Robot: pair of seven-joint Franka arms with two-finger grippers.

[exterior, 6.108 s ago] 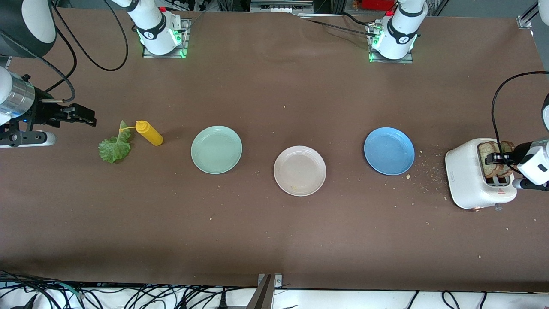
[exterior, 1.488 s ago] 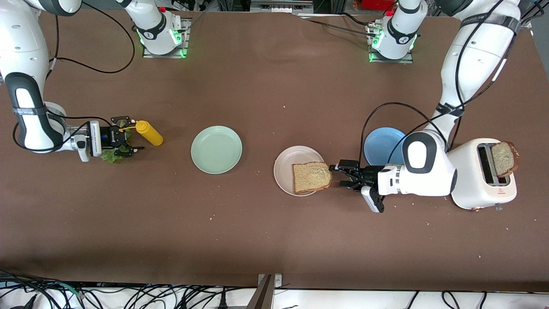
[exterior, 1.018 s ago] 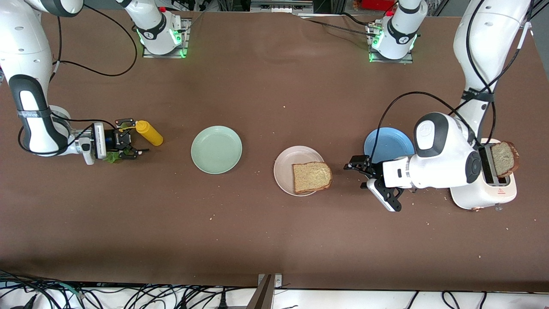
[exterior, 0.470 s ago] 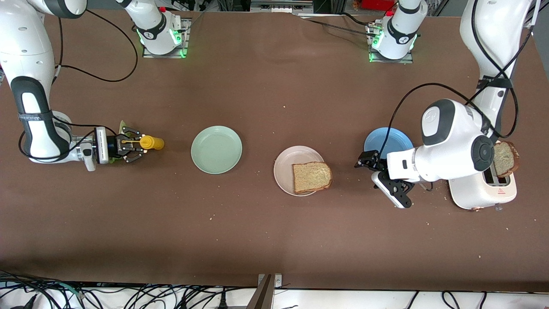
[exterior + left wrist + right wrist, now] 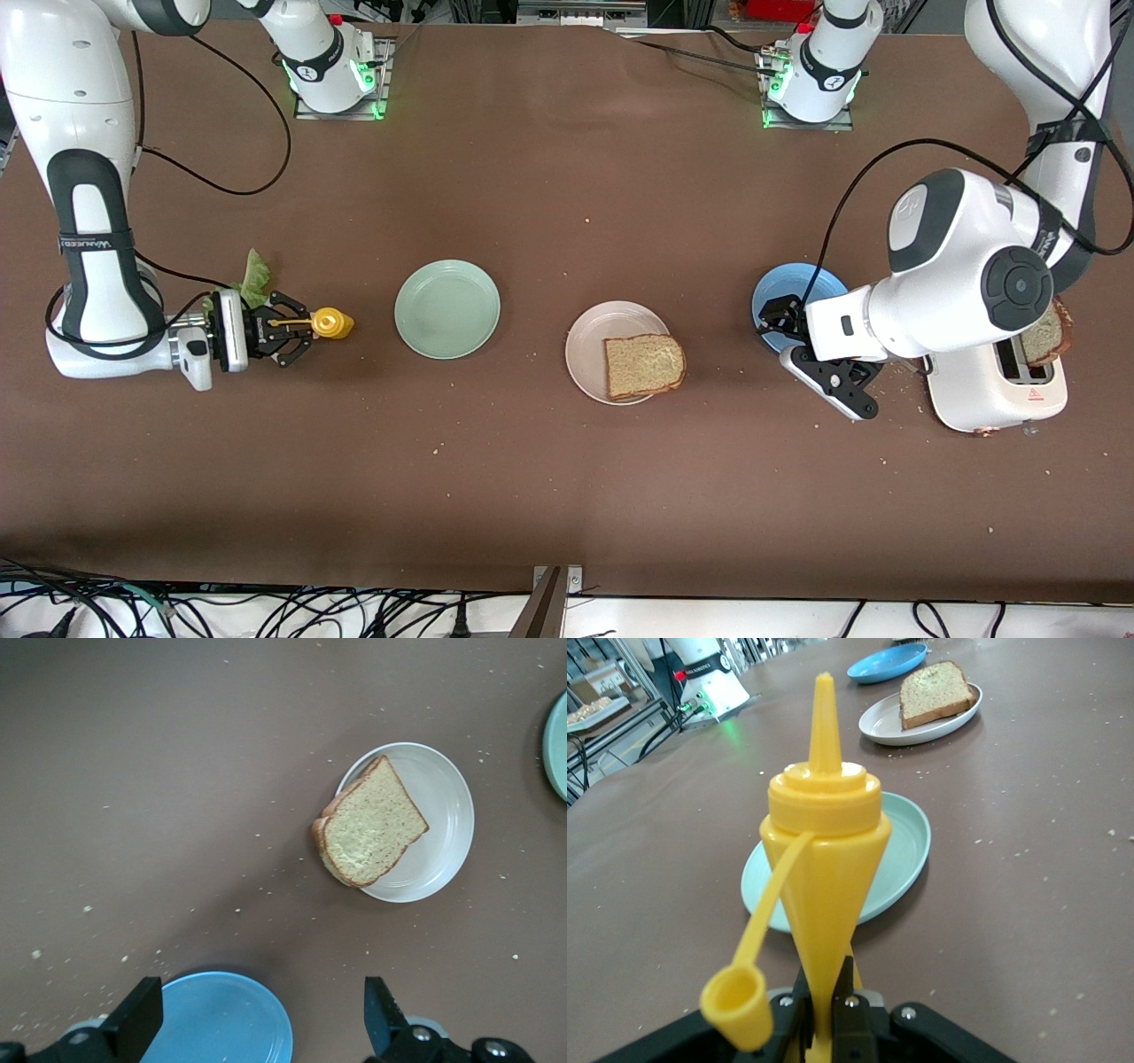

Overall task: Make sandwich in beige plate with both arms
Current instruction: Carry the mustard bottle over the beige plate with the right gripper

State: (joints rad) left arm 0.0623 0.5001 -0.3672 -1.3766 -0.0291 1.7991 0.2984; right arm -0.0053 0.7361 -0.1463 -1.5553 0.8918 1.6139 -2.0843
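Note:
One bread slice (image 5: pixel 645 365) lies on the beige plate (image 5: pixel 589 354), overhanging its rim toward the left arm's end. A second slice (image 5: pixel 1047 332) stands in the white toaster (image 5: pixel 979 394). The lettuce leaf (image 5: pixel 252 271) lies on the table by the right wrist, partly hidden. My right gripper (image 5: pixel 297 323) is shut on a yellow squeeze bottle (image 5: pixel 333 323), its cap hanging open (image 5: pixel 824 859). My left gripper (image 5: pixel 769 317) is open and empty over the blue plate's edge. The left wrist view shows the bread (image 5: pixel 368 833), the beige plate (image 5: pixel 443 846) and the left gripper (image 5: pixel 257 1032).
A mint-green plate (image 5: pixel 447 308) sits between the bottle and the beige plate. A blue plate (image 5: pixel 802 288) sits between the beige plate and the toaster, partly under the left arm. Crumbs lie around the toaster. Black cables hang from both arms.
My right gripper closed on the yellow bottle. My left gripper drew back from the beige plate toward the blue plate and rose.

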